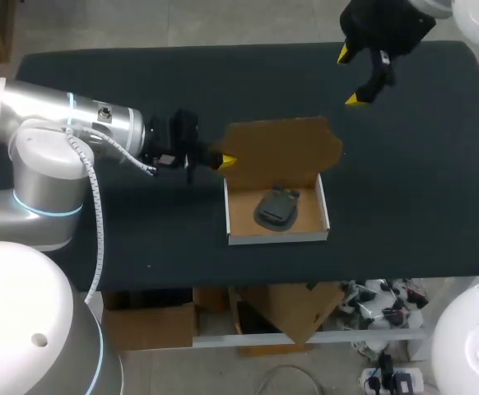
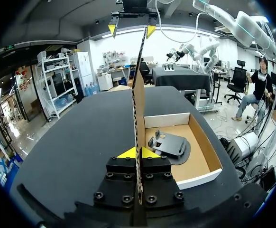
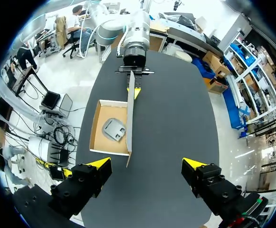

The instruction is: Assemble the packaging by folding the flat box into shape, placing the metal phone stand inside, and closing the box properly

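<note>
You are working in a robotics lab, not a home or a shop, and the rig itself shows it. Two industrial robot arms reach over one black-topped desk (image 1: 124,74): your left arm (image 1: 67,123), silver and white with a glowing blue ring and a coiled cable along it, and your right arm (image 1: 386,33), which ends in black fingers (image 3: 98,164) with yellow tips. On the desk stands an open cardboard box (image 1: 241,212) with a metal phone stand (image 1: 276,207) lying inside it.
</note>
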`<state>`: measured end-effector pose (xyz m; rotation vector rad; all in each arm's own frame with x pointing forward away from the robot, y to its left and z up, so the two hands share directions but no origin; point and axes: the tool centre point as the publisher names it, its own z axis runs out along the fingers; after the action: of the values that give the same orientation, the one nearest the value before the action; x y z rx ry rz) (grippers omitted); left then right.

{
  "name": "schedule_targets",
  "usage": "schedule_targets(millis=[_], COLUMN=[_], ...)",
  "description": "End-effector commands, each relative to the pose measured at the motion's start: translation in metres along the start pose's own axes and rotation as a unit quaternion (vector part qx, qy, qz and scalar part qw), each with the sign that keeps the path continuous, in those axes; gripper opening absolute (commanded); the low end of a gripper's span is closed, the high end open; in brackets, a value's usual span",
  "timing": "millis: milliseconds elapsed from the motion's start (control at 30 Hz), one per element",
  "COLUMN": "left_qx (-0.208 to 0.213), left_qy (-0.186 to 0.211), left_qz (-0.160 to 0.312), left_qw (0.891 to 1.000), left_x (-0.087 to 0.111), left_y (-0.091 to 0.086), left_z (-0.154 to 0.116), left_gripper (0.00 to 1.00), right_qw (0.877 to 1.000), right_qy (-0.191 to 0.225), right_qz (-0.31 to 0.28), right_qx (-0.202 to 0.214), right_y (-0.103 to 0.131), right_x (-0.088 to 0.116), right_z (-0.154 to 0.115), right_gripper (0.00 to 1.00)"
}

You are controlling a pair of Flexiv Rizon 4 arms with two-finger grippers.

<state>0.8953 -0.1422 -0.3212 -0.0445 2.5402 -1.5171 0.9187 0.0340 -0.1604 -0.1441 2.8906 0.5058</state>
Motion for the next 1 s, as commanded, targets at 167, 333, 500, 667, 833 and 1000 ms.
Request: schedule_targets(millis=[167, 333, 500, 667, 833, 1000], left_qx=[0.001, 0.001, 0.001, 0.001, 0.001, 0.001], left_qy=[-0.002, -0.002, -0.002, -0.002, -0.002, -0.002], left_qz=[0.001, 0.001, 0.001, 0.001, 0.001, 0.001], left_qw=[1.000, 1.000, 1.000, 1.000, 1.000, 1.000], left_x=[0.001, 0.001, 0.001, 0.001, 0.001, 0.001], left_y=[0.002, 0.002, 0.002, 0.002, 0.002, 0.002], left_z=[0.001, 0.001, 0.001, 0.001, 0.001, 0.001], left_gripper=[0.00, 0.00, 0.00, 0.00, 0.00, 0.00], right_qw=[0.998, 0.997, 0.997, 0.997, 0.997, 0.996], right_qy=[0.035, 0.031, 0.031, 0.030, 0.032, 0.036], right_qz=[0.006, 0.019, 0.015, 0.012, 0.008, 0.003], right_qx=[0.043, 0.073, 0.067, 0.070, 0.073, 0.081], right_y=[0.019, 0.027, 0.036, 0.042, 0.049, 0.059], right_x=[-0.014, -0.016, -0.017, -0.020, -0.026, -0.030], right_z=[0.015, 0.019, 0.023, 0.028, 0.038, 0.049], right_gripper=[1.00, 1.00, 1.00, 1.00, 1.00, 0.85])
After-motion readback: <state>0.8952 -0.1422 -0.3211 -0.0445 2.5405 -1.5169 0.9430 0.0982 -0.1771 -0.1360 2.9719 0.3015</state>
